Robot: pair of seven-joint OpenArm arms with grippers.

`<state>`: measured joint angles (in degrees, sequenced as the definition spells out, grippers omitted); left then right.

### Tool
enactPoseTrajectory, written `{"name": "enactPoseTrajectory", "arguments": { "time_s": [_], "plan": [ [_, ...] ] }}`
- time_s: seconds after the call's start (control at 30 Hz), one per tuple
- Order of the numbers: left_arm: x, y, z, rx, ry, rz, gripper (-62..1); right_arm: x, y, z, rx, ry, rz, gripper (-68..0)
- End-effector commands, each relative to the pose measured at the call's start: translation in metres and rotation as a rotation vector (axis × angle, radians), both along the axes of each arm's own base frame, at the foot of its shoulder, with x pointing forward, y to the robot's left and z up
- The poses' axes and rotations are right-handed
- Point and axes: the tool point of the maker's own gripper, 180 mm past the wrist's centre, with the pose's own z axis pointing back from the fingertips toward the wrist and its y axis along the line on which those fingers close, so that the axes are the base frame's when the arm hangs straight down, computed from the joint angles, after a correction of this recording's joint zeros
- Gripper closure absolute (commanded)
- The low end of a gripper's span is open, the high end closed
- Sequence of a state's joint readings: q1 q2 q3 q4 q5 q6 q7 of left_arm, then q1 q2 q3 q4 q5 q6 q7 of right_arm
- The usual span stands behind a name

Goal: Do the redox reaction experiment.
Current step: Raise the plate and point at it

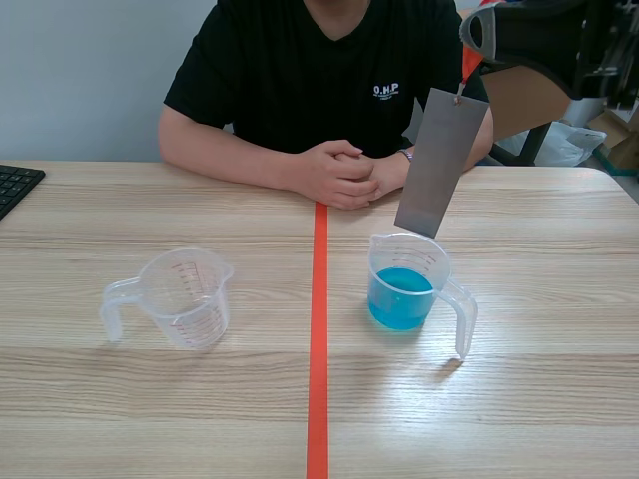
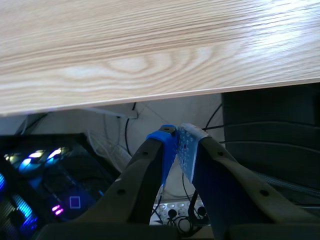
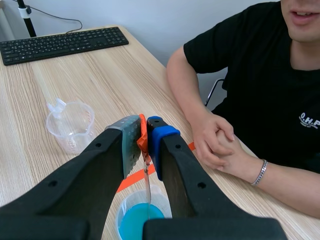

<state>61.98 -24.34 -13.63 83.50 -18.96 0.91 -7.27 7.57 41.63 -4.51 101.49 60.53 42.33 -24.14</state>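
Observation:
A grey metal strip [image 1: 439, 165] hangs tilted from an orange tag [image 1: 470, 65], and my right gripper [image 1: 477, 35] is shut on that tag, high at the back right. The strip's lower edge is level with the far rim of a clear beaker of blue liquid [image 1: 404, 287]. In the right wrist view the tag [image 3: 142, 141] is pinched between the pads, with the strip [image 3: 148, 187] edge-on above the blue beaker [image 3: 142, 220]. An empty clear beaker [image 1: 180, 297] stands left of the tape line. My left gripper [image 2: 176, 137] is shut on nothing, below the table's edge [image 2: 160, 95].
A person sits across the table with clasped hands [image 1: 344, 172] resting close behind the hanging strip. A black keyboard [image 1: 15, 185] lies at the far left edge. An orange tape line [image 1: 319, 339] runs down the table's middle between the two beakers.

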Motion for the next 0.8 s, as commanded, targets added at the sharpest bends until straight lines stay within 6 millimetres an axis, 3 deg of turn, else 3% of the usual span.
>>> {"name": "enactPoseTrajectory", "arguments": {
  "time_s": [0.0,0.17,0.5,0.63,0.77],
  "plan": [
    [0.019,-0.007,0.013,-0.01,-0.048,-0.061,-4.5,-0.002,0.001,0.013,0.006,-0.037,0.017,-1.5],
    [0.058,-0.034,0.038,-0.056,-0.121,-0.24,-4.4,-0.002,0.001,0.013,0.006,-0.037,0.017,-1.5],
    [0.152,-0.1,0.114,-0.103,-0.357,-0.66,-4.5,-0.002,0.001,0.013,0.008,-0.037,0.017,-1.5],
    [0.175,-0.129,0.142,-0.141,-0.451,-0.783,-4.5,-0.002,0.001,0.013,0.008,-0.037,0.017,-1.5],
    [0.189,-0.16,0.155,-0.161,-0.528,-0.875,-4.4,-0.002,0.001,0.013,0.008,-0.037,0.017,-1.5]
  ]
}}
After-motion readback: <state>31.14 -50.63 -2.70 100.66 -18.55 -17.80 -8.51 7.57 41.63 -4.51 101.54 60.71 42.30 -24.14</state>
